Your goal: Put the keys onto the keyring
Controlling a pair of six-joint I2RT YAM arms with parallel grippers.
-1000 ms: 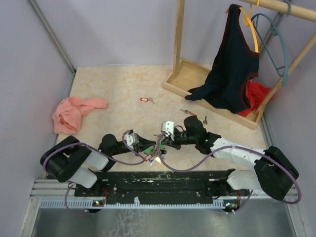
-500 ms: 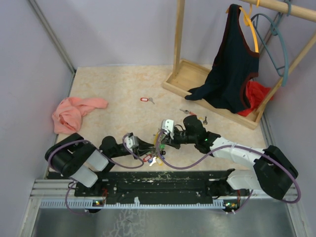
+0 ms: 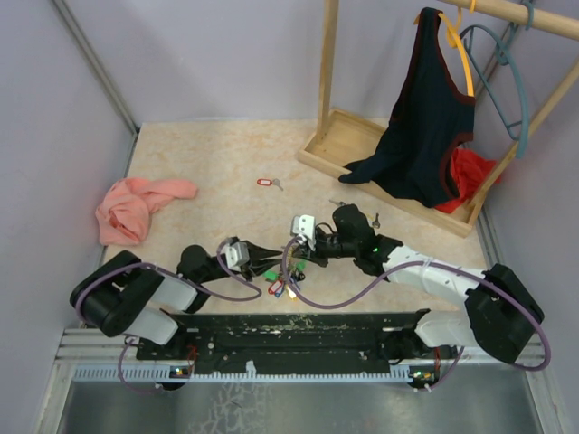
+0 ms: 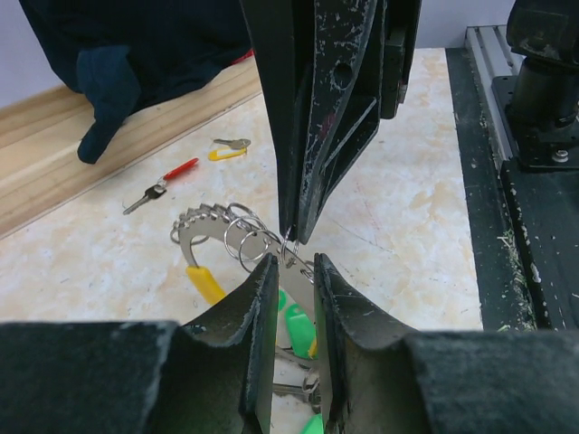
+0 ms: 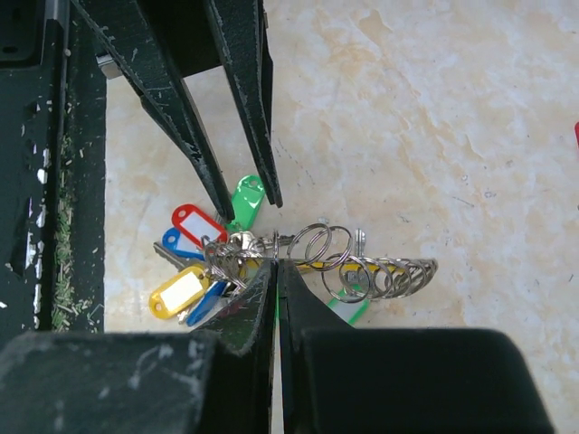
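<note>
Beige tabletop [image 3: 208,163] is used as the work surface. The keyring [image 5: 317,258], well apart from the wooden rack base [image 3: 348,127], is held steady in the closed right gripper [image 5: 276,271]. The left gripper [image 4: 294,262] is parted slightly at its wire, with nothing clamped.

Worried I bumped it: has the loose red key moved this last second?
No; the red key keeps its spot left of the wooden tray.
</note>
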